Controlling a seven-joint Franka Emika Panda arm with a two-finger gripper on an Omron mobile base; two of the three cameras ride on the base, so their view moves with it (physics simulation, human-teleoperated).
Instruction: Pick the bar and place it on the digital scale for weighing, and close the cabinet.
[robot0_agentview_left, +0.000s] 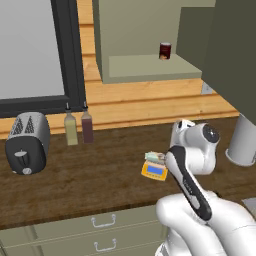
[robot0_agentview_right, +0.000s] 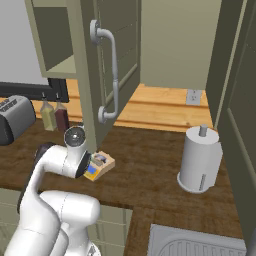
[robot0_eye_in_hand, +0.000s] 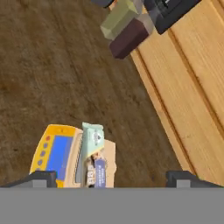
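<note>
Hand view shows the bar (robot0_eye_in_hand: 91, 151) lying flat on the digital scale (robot0_eye_in_hand: 61, 158), across the plate beside the blue display strip, with one end reaching past the scale's edge. The claw (robot0_eye_in_hand: 111, 178) hangs above it with its two dark tips spread wide apart, one on each side of the scale, touching neither bar nor scale. The scale sits on the dark wooden desk (robot0_eye_in_hand: 52, 70). Farther along the desk, by the plank wall, stand an olive bottle (robot0_eye_in_hand: 120, 17) and a dark brown bottle (robot0_eye_in_hand: 130, 37), side by side.

In the left base view the scale (robot0_agentview_left: 154, 170) shows just left of the arm's wrist, the bar (robot0_agentview_left: 154, 157) on its far part. A toaster (robot0_agentview_left: 27, 142) stands well apart to the left. Above, the cabinet (robot0_agentview_left: 145, 40) is open, a dark red can (robot0_agentview_left: 165, 50) on its shelf.

In the right base view the cabinet door (robot0_agentview_right: 107, 65) stands swung out, its silver handle (robot0_agentview_right: 111, 75) facing the camera, and a paper towel roll (robot0_agentview_right: 200, 159) stands on the desk to the right.
</note>
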